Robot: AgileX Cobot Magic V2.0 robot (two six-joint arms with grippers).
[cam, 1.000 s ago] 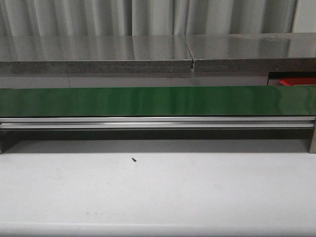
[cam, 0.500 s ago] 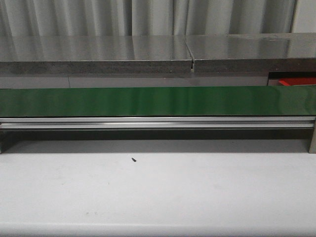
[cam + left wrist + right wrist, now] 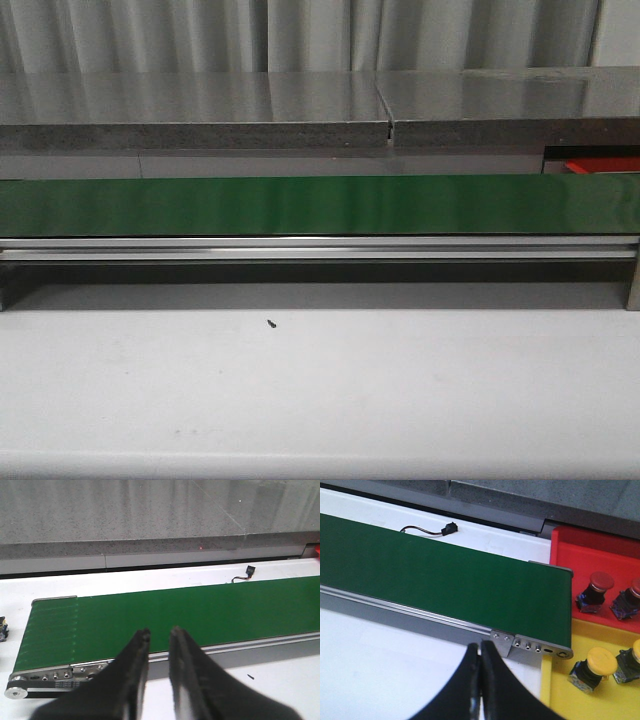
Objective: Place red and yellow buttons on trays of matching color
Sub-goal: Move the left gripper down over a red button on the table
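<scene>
Left claw (image 3: 159, 634) hangs slightly parted, empty, above the green belt (image 3: 170, 615); right claw (image 3: 480, 652) pinched closed, empty.

No text, label, brand, number or sign can be read in any view: the green conveyor belt (image 3: 320, 205), its metal end bracket (image 3: 530, 646), the red tray (image 3: 600, 565), the yellow tray (image 3: 605, 700) and the buttons carry no legible markings.

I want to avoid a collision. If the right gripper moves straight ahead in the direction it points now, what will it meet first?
Probably the near side rail of the green conveyor belt, which lies directly beyond the right gripper. Its height above the rail is unclear, so it might pass over.
</scene>
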